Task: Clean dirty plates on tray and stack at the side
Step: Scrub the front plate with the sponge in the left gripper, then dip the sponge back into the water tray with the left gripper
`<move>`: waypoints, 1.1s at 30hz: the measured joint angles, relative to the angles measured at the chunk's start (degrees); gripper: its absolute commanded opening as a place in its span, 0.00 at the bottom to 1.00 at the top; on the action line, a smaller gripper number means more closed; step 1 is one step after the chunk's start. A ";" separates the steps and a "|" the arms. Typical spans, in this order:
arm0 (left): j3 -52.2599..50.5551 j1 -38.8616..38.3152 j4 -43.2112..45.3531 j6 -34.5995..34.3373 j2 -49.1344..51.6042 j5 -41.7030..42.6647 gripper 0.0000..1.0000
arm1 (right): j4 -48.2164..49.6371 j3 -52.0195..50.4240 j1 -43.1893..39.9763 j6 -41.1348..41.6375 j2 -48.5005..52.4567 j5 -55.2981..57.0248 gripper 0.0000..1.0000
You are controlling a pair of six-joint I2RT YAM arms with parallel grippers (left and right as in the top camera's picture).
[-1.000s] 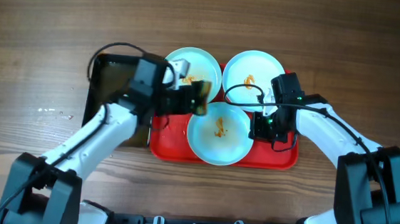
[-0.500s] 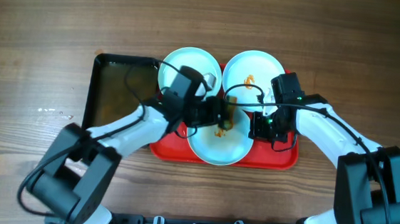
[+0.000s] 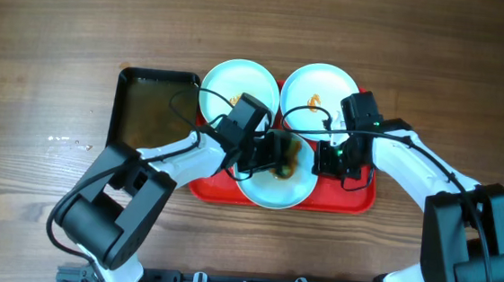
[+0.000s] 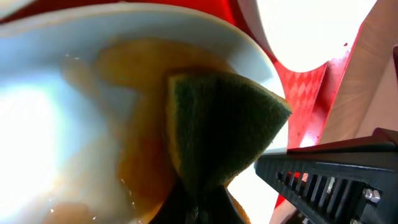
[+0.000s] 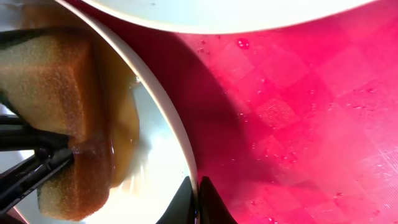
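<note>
Three pale blue dirty plates lie on the red tray [image 3: 355,201]: one at back left [image 3: 229,83], one at back right [image 3: 315,87], one in front [image 3: 271,186]. My left gripper [image 3: 278,154] is shut on a green and yellow sponge [image 4: 217,124] and presses it on the front plate's centre [image 4: 56,124], where brown sauce is smeared. My right gripper [image 3: 325,158] is shut on that plate's right rim [image 5: 180,149], one finger on each side of it.
A black tray [image 3: 151,106] holding brownish liquid lies left of the red tray. Bare wooden table surrounds both trays. The tray floor [image 5: 298,106] in the right wrist view is wet with droplets.
My left gripper has carried the sponge from the black tray's side rightward onto the front plate's centre, and the orange smear has spread brown. The right arm has not moved.
</note>
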 measured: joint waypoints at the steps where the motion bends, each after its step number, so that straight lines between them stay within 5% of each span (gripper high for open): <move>1: 0.07 0.00 -0.68 0.48 -0.13 -0.22 0.04 | 0.00 0.00 0.02 0.00 0.00 -0.09 0.04; 19: -0.85 5.40 -12.20 11.93 -16.17 -16.31 0.04 | 0.11 -0.02 0.13 0.02 0.00 -0.83 0.06; 23: -0.85 7.39 -14.53 15.13 -21.62 -17.03 0.04 | 0.13 -0.02 0.13 0.50 0.00 -0.83 0.26; 33: -0.87 20.55 -26.75 18.38 -23.47 -31.08 0.04 | 0.22 -0.02 0.13 0.81 0.00 -0.66 0.32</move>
